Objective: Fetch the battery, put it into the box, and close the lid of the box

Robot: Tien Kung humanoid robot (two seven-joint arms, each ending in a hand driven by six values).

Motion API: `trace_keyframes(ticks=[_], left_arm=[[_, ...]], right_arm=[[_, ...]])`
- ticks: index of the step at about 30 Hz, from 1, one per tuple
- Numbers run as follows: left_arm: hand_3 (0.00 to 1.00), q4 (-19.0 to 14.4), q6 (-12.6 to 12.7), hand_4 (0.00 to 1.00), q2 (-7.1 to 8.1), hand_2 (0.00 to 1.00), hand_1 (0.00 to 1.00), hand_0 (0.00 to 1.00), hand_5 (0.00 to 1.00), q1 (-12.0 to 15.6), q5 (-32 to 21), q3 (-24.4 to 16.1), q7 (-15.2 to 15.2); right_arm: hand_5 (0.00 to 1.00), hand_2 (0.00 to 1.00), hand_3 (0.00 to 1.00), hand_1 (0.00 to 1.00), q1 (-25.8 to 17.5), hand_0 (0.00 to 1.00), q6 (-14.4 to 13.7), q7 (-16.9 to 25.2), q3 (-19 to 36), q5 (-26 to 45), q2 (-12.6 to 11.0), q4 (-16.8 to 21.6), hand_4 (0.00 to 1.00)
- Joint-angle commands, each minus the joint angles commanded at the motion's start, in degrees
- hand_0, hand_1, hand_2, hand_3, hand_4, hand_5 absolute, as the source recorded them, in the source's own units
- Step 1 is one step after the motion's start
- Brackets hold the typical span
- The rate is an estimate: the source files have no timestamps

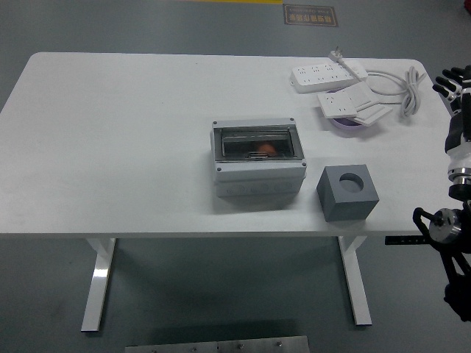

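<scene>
Right hand (453, 79) hangs empty, fingers spread, well right of the box (258, 157); orange battery (268, 149) lies inside, under the lid, so only 1 hand's near.

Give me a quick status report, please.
Right hand open, off the table's right edge. Box lid shut, orange item inside. Nothing in the way.

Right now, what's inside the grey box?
Through the box window, something small and orange shows, probably the battery. The rest of the inside is dark and hidden by the frame.
</scene>
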Motion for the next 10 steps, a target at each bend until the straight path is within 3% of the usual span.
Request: trace_keyframes(ticks=[10], left_arm=[[0.541, 0.03, -0.16, 0.5, 0.51, 0.573, 0.698, 0.632, 0.002, -0.24, 0.41, -0.19, -0.11]], right_arm=[[0.599, 0.58, 0.52, 0.586, 0.33, 0.612, -0.01, -0.05, -0.62, 0.1, -0.41, -0.25, 0.672]])
